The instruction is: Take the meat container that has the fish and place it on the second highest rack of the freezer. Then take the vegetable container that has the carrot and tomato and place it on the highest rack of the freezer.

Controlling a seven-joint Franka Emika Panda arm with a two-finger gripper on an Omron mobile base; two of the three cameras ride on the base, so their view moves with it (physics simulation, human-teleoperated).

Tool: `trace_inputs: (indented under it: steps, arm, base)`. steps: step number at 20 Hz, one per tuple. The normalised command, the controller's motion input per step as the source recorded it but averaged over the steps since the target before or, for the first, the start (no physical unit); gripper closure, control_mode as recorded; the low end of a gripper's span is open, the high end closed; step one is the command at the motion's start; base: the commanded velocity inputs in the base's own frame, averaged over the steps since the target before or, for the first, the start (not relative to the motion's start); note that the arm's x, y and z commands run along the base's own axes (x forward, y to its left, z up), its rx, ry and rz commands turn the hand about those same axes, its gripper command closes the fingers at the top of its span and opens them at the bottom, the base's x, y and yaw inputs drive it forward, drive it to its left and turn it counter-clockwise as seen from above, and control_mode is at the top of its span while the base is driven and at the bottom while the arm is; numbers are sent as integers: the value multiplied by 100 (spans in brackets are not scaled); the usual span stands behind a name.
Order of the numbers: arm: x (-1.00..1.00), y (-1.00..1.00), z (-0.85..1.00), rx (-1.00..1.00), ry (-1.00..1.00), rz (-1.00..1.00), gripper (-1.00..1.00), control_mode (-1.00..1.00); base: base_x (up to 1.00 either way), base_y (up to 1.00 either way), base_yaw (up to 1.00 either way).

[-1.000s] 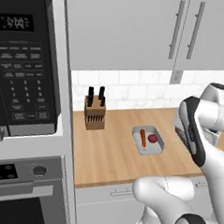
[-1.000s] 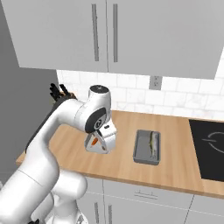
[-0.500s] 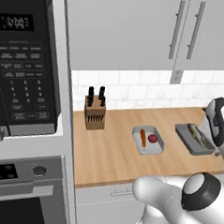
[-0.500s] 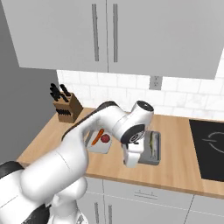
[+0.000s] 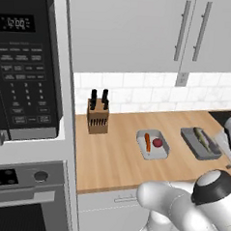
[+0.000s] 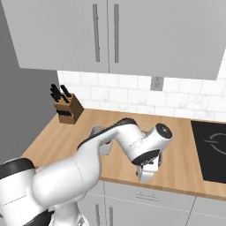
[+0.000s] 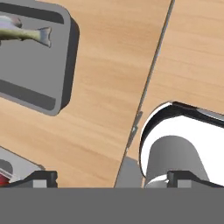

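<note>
The arm has swung right; fingers [image 7: 43, 177] spread wide (empty) beside the meat container [image 7: 37, 61] with fish [image 7: 24, 34].

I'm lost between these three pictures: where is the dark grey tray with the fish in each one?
Left base view: the dark-grey shallow meat container lies right of centre on the wooden counter.
Right base view: I cannot make it out.
Hand view: upper left, fish inside.
Shared landmark: the counter.

Between trays: bare wooden counter [image 5: 120, 151] is lying open between the vegetable container [image 5: 153, 144] and meat container [image 5: 201, 143].
Left end: knife block [image 5: 97, 116] is crowding the backsplash.
Overhead: wall cabinets [image 5: 142, 32] are capping headroom.
</note>
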Motion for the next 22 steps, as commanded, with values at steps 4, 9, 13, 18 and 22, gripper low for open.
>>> trace_inputs:
  steps: [4, 9, 13, 18, 22]
  arm:
    - [5, -15, -23, 0, -8, 0, -100, -100]
    - [43, -4, -16, 0, 0, -9, -100, -100]
    - [62, 0, -14, 0, 7, -12, -100, -100]
    - [39, -8, -38, 0, 12, -8, -100, -100]
    - [30, -12, -44, 0, 8, -6, -100, -100]
  base:
    - [0, 0, 0]
    - [0, 0, 0]
    - [0, 0, 0]
    - [0, 0, 0]
    - [0, 0, 0]
